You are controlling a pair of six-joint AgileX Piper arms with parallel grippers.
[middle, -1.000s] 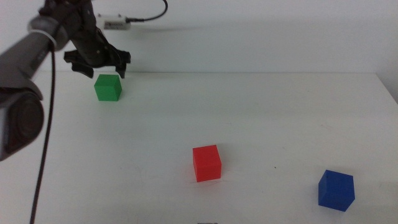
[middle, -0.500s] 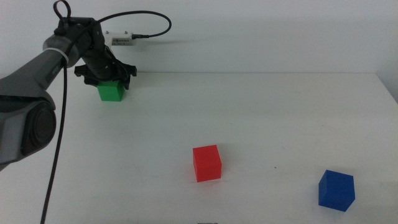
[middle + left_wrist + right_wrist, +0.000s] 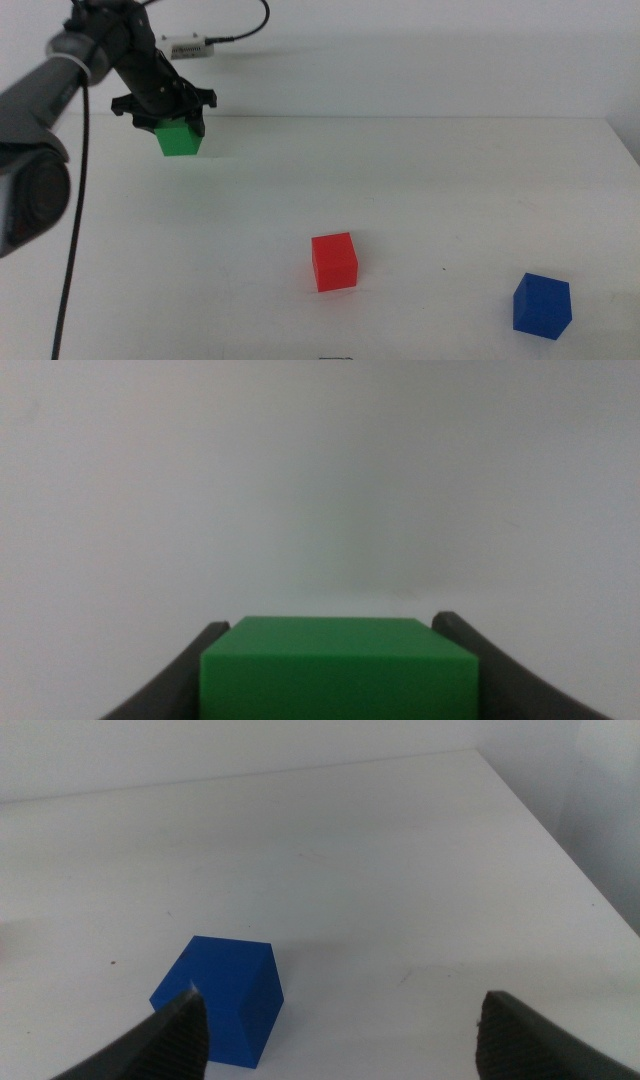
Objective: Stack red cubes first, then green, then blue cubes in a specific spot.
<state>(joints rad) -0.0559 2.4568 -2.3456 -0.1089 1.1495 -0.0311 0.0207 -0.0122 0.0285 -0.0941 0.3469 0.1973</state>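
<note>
The green cube (image 3: 180, 138) is at the table's far left, held between the jaws of my left gripper (image 3: 163, 113), which is shut on it; it looks raised slightly off the white tabletop. In the left wrist view the green cube (image 3: 338, 665) fills the gap between the jaws of the left gripper (image 3: 340, 635). The red cube (image 3: 334, 262) stands on the table near the front middle. The blue cube (image 3: 542, 304) stands at the front right. In the right wrist view my right gripper (image 3: 350, 1035) is open and empty just short of the blue cube (image 3: 220, 1000); this arm is out of the middle view.
A small white device with a black cable (image 3: 190, 45) is mounted on my left arm near the wrist. The table's right edge (image 3: 625, 150) runs well to the right of the blue cube.
My left gripper came down over the green cube, shut on it, and now holds it slightly higher. The red and blue cubes have not moved.
</note>
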